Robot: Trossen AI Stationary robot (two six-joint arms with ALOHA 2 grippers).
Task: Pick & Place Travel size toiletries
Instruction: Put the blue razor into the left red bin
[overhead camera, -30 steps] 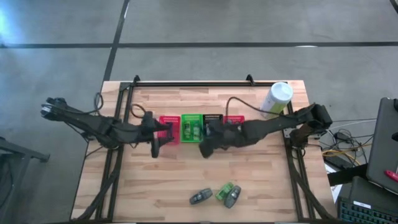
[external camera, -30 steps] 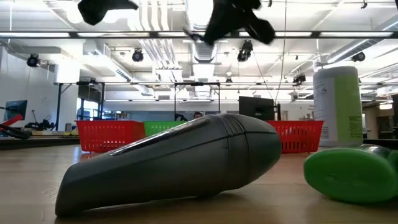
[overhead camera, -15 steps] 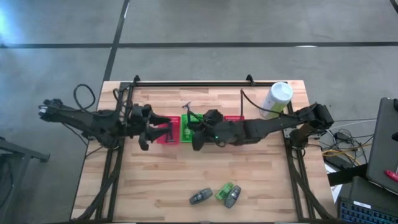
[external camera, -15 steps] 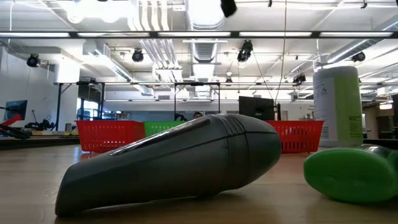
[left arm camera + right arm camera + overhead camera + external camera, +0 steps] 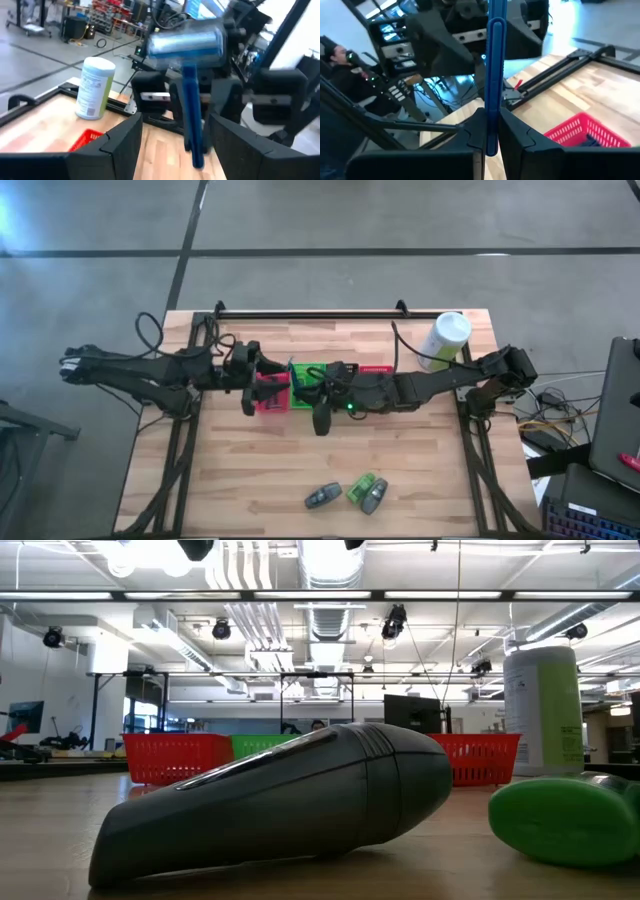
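The table is pale jointed wood planks, with a black metal frame around it. Along the middle runs a row of small plastic mesh baskets, red, green, black and red, their walls pierced in a fine grid. A tall white-and-green cylindrical canister stands near the far right corner.

The razor is a thin, smooth blue plastic stick with a rounded end; in the left wrist view it shows a wide pale-blue head across the top of a narrow handle, forming a T. It stands upright above the baskets, between the two arms.

The right gripper has its dark, flat-faced fingers pressed together on the lower end of the razor handle, above the green basket. The left gripper faces it from just beside, over the red basket; its angular black fingers stand wide apart on either side of the razor handle, and whether they touch it cannot be told.

Near the front edge lie two grey oval mini bottles, smooth and tapered, and a glossy bright green packet touching the right-hand one; the low view shows one grey bottle lying on its side, ribbed near its wider end
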